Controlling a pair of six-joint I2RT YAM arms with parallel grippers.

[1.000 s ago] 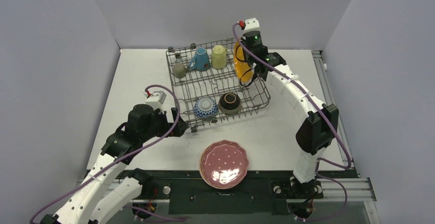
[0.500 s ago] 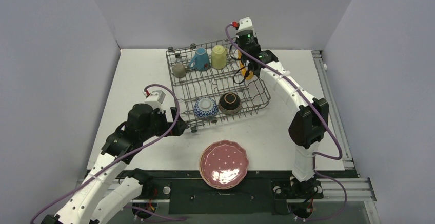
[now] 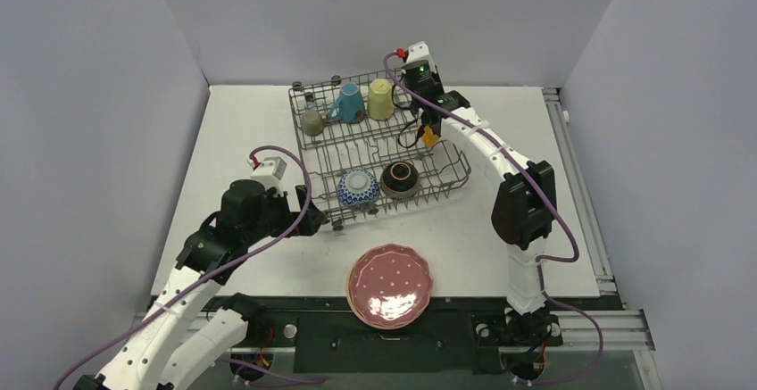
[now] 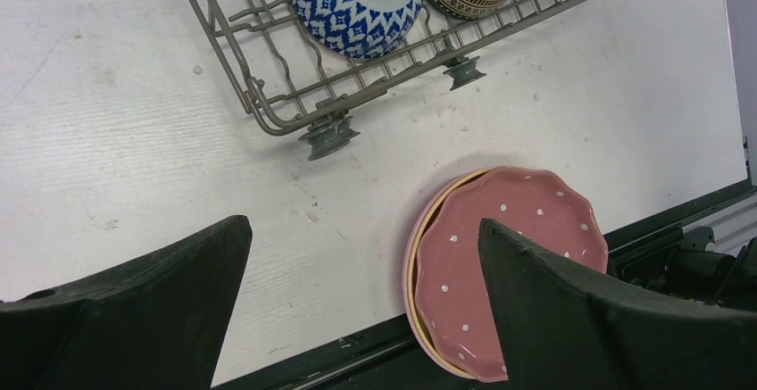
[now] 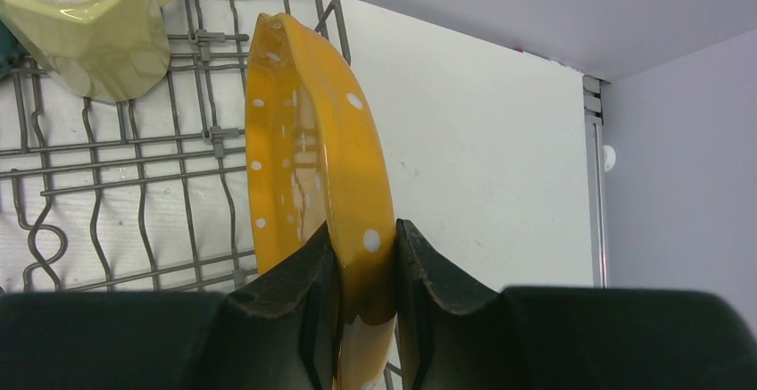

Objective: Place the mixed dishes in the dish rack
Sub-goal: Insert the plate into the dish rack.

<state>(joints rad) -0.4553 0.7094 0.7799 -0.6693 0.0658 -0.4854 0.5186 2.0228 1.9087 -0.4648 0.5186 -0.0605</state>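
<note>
The dish rack [image 3: 375, 151] stands at the back middle. It holds a grey mug [image 3: 311, 121], a blue mug [image 3: 347, 103], a pale-yellow mug [image 3: 381, 98], a blue-white bowl [image 3: 358, 186] and a dark brown bowl [image 3: 400, 178]. My right gripper [image 5: 364, 238] is shut on the rim of the orange dotted plate [image 5: 303, 158] and holds it on edge over the rack's right side. From above only a sliver of the orange plate [image 3: 429, 136] shows under the wrist. My left gripper [image 4: 364, 225] is open and empty above the table. The dark pink plate [image 4: 509, 265] tops a stack near the front edge.
Under the dark pink plate [image 3: 389, 285] show the rims of a yellow plate and a light pink plate. The rack's front wheels [image 4: 327, 136] rest on the table near my left gripper [image 3: 312, 220]. The table's black front rail [image 3: 384, 332] lies at the front of the stack.
My right arm has lowered and turned the orange plate, so the wrist now hides most of the plate from above. The left arm has barely moved.
</note>
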